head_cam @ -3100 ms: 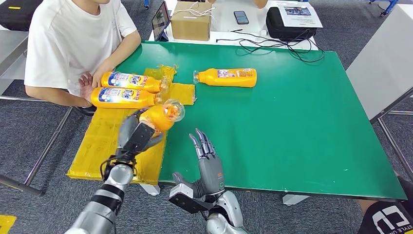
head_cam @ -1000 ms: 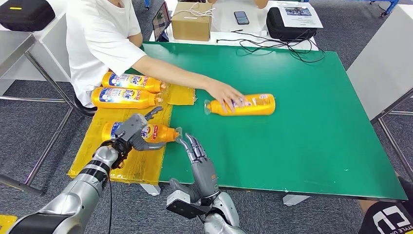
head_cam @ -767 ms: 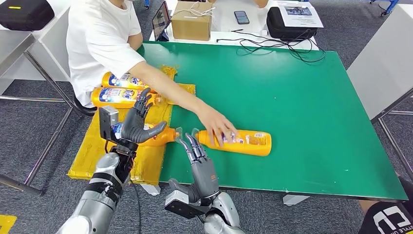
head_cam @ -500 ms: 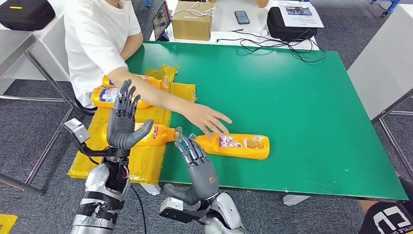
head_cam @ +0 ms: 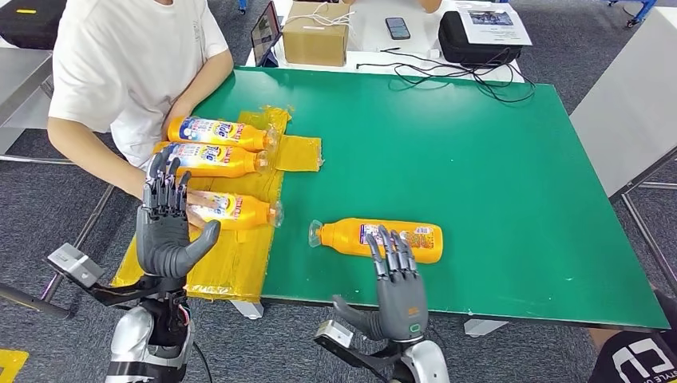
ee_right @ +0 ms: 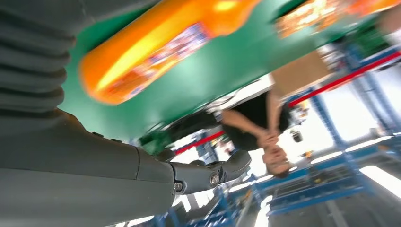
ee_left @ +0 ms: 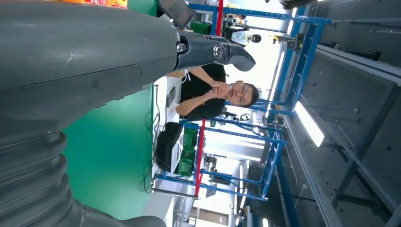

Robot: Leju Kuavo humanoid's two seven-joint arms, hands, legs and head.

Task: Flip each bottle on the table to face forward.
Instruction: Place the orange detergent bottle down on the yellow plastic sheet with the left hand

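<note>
Our fingers hold nothing: the left hand [head_cam: 166,227] is raised with fingers spread, and the right hand [head_cam: 397,279] is upright with its fingers apart, their tips over the near edge of the lone bottle [head_cam: 375,239]. That bottle lies on its side on the green surface [head_cam: 495,175], cap toward our left, small-print label up, so we judge it not yet flipped. Three bottles [head_cam: 214,155] lie on the yellow sheet [head_cam: 231,255] at the left with bright labels up, apparently done. A seated person [head_cam: 128,64] has a hand on the nearest of them.
</note>
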